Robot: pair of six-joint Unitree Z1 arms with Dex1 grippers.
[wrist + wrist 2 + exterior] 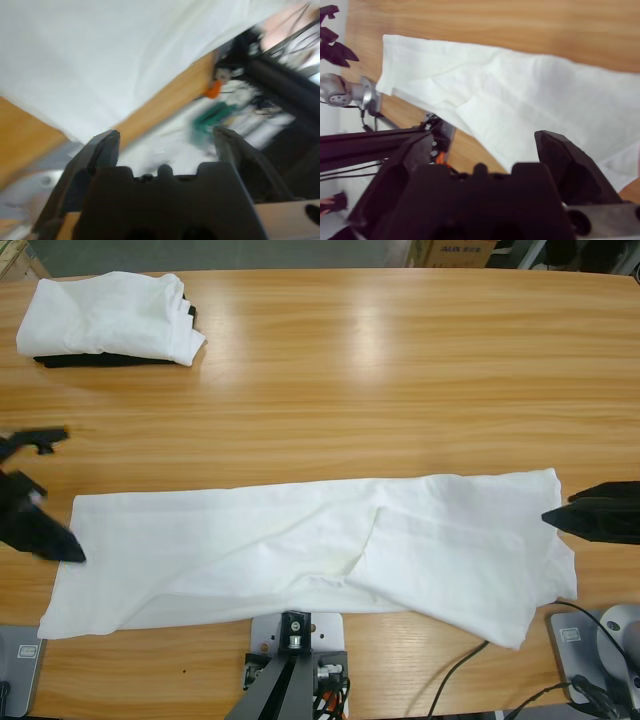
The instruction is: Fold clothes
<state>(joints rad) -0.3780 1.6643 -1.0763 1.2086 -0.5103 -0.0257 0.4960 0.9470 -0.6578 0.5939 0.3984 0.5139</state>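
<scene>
Though folded lengthwise: one white T-shirt point(300, 550) (two open grippers).

Long wooden surface point(400, 370), light varnish, grain running lengthwise. Two soft glare streaks from overhead light across far half. Grey floor strip point(200, 252) beyond far edge. Cardboard box point(455, 252) with dark print at top right, dark clutter beside it in corner. Black cables point(455, 672) trailing off near edge, right of centre. Pale wall or floor past surface end in right wrist view.
</scene>
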